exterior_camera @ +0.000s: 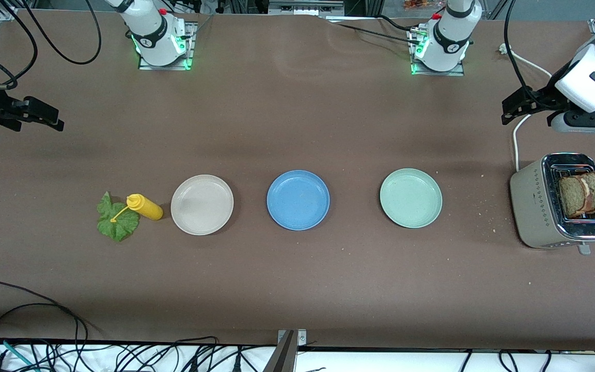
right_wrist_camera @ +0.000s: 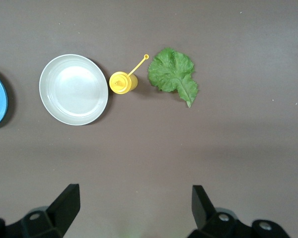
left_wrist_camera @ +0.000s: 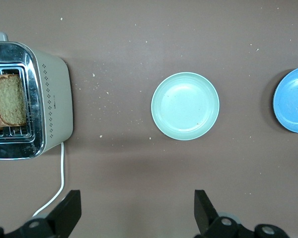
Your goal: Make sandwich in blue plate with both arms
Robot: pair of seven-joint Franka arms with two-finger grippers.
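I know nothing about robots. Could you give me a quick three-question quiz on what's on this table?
1. True or false: the blue plate already holds food.
2. Where is the bread? A) in the toaster B) on the green plate C) beside the lettuce leaf
3. What stands between the lettuce leaf and the beige plate?

Key: 1 false; 2 A; 3 the yellow bottle.

A wide brown table [exterior_camera: 297, 289] fills the scene, lit evenly with faint crumbs scattered. Black cables [exterior_camera: 122, 356] tangle along its nearest edge over a white surface.
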